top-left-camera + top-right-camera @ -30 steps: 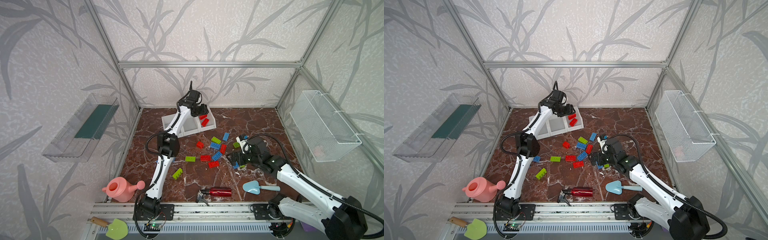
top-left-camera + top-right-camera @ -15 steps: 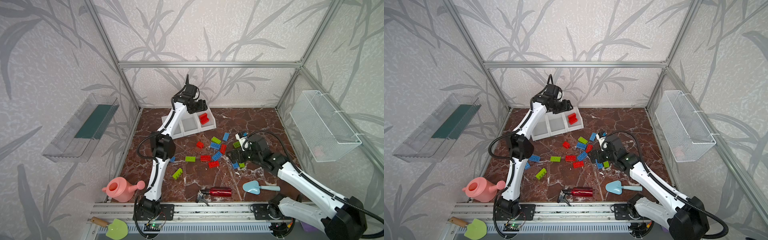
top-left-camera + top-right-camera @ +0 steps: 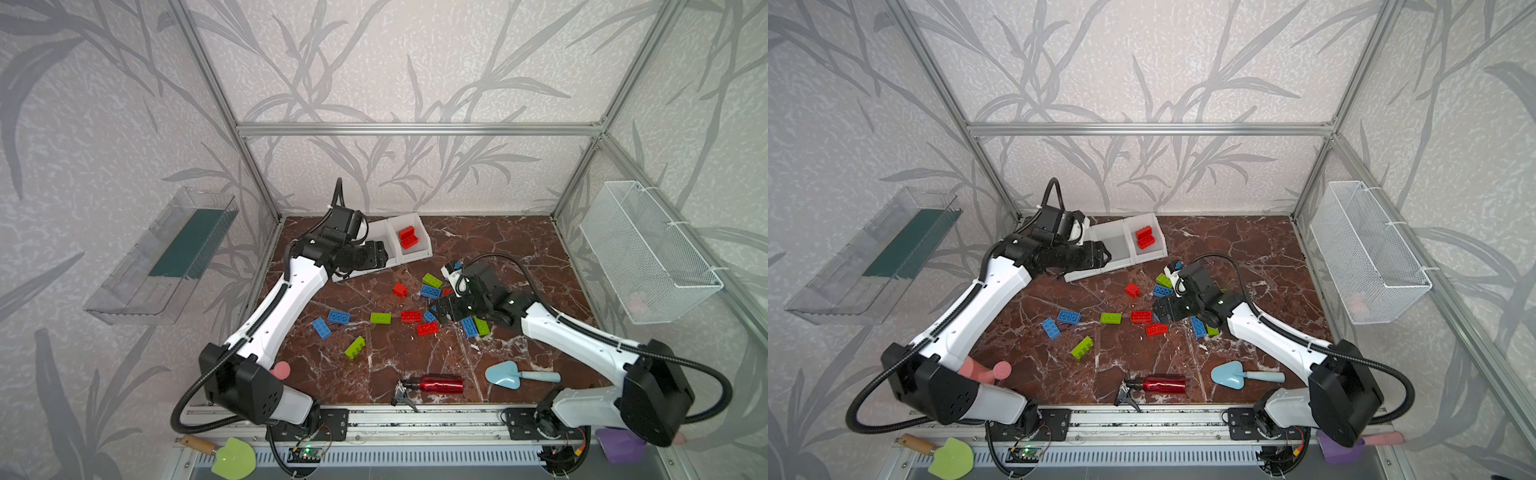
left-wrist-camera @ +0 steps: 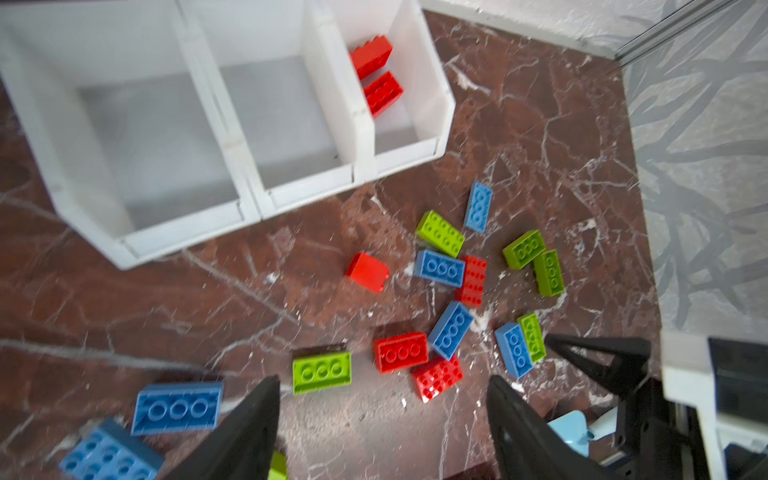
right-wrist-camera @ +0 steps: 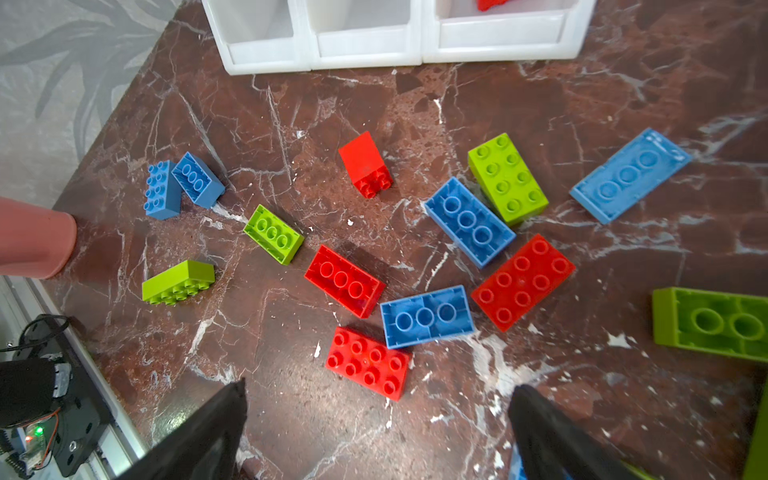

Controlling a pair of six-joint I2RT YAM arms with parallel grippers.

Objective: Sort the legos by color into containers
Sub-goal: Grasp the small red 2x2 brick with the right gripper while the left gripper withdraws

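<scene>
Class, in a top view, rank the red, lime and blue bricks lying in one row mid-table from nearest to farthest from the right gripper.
1. Red brick, row's right end, just beside the right gripper.
2. Lime brick, middle of the row.
3. Blue brick, row's left end.

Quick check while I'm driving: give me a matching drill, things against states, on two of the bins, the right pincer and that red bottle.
Things:
1. rightmost bin
2. middle bin
3. right pincer
4. red bottle

States:
A. lying on its side near the front rail
B. open above loose legos
C. bare inside
D. holds two red legos

Pairs: 1-D, 2-C, 3-B, 4-A.
</scene>
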